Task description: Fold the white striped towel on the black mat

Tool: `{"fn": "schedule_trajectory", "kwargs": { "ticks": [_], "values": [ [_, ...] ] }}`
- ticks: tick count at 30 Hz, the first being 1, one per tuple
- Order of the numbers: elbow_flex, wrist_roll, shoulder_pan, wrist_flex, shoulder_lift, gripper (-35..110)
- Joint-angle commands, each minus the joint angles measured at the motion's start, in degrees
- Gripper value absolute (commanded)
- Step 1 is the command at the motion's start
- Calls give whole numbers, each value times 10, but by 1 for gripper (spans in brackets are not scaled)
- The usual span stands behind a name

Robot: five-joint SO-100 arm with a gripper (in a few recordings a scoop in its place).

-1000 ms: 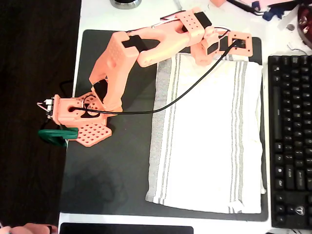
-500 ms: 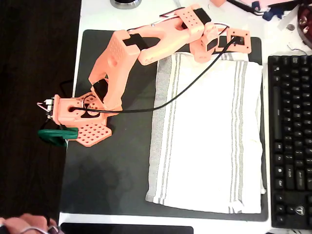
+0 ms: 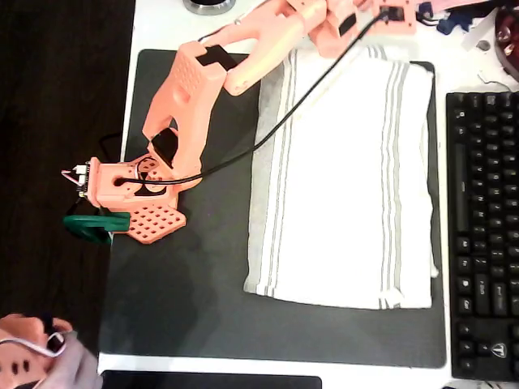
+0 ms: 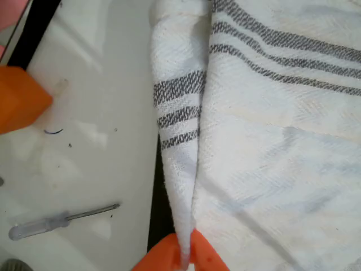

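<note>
The white striped towel [image 3: 349, 178] lies spread on the right half of the black mat [image 3: 195, 284], and its far edge reaches past the mat's top rim. My orange gripper [image 3: 345, 36] is stretched out to that far edge at the top of the overhead view. In the wrist view the two orange fingertips [image 4: 183, 257] meet at the bottom, pinched shut on a raised fold of the towel [image 4: 271, 141]. The pinched edge, with its grey stripes, hangs in a ridge over a dark strip of mat [image 4: 155, 214].
A black keyboard [image 3: 482, 235] runs along the mat's right side. The arm's base [image 3: 134, 190] and a green clamp [image 3: 93, 225] sit at the mat's left edge. A person's hand [image 3: 32, 361] shows at the bottom left. On the white table lie a screwdriver [image 4: 56, 223] and an orange object [image 4: 17, 99].
The arm has reached farther toward the top of the picture and dragged the towel with it. The towel's near edge has slid up the mat, baring more black below.
</note>
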Motion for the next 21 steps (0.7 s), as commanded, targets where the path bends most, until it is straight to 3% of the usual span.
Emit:
{"fn": "schedule_trajectory", "kwargs": {
  "ticks": [1, 21],
  "values": [
    [-20, -3, 4, 27, 51, 0],
    [54, -111, 251, 227, 426, 0]
  ]
}}
